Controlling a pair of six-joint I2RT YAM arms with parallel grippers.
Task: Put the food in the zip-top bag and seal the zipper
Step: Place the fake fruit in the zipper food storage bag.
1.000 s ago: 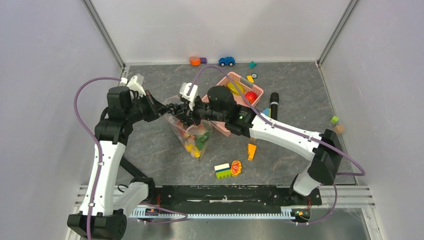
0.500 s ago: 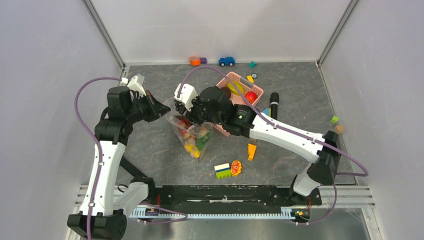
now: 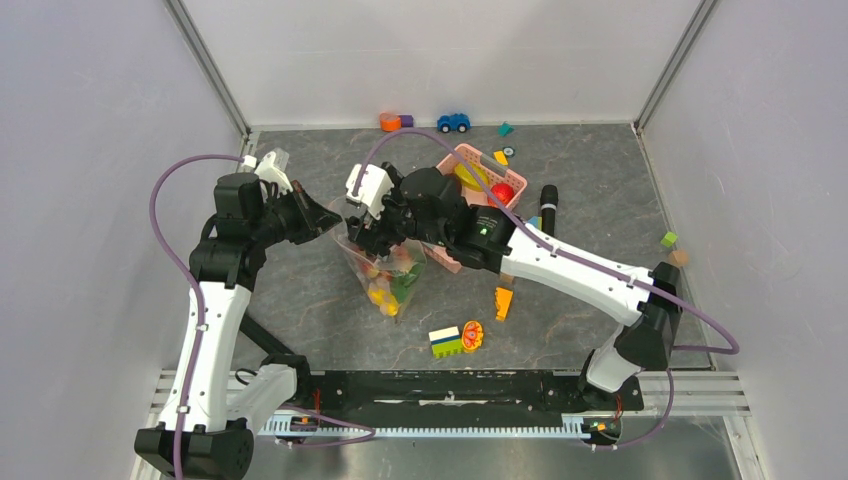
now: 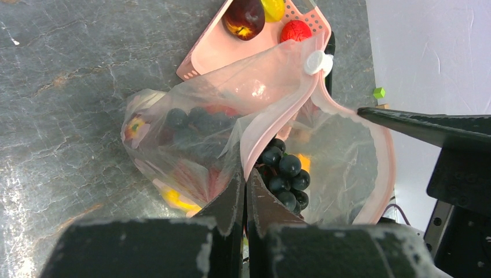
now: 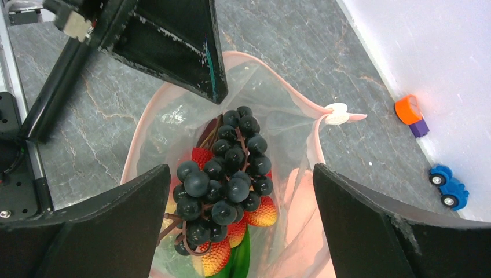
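Note:
The clear zip-top bag [image 3: 388,278] hangs open in the middle of the table. My left gripper [image 3: 336,216] [image 4: 244,175] is shut on the bag's mouth edge, pinching the pink zipper [image 4: 277,120] strip. A white slider [image 4: 318,62] sits at the strip's far end. My right gripper [image 3: 366,236] [image 5: 240,171] stands wide open right above the mouth, holding nothing. Inside the bag lie dark berries [image 5: 224,176], red strawberries [image 5: 262,213] and a green leaf. More food sits in the pink basket [image 3: 452,160]: a dark red apple [image 4: 244,16], a red ball fruit [image 3: 502,193] and a yellow fruit [image 4: 273,7].
A black cylinder [image 3: 548,210] lies right of the basket. An orange wedge [image 3: 503,302] and stacked blocks [image 3: 446,341] lie in front of the bag. A blue toy car [image 3: 453,122] and an orange block [image 3: 390,122] line the back wall. Small blocks [image 3: 673,249] sit at the right wall.
My right gripper went from shut to wide open at the bag's mouth and drew back a little. The dark berries now lie in the bag. The left gripper has not moved.

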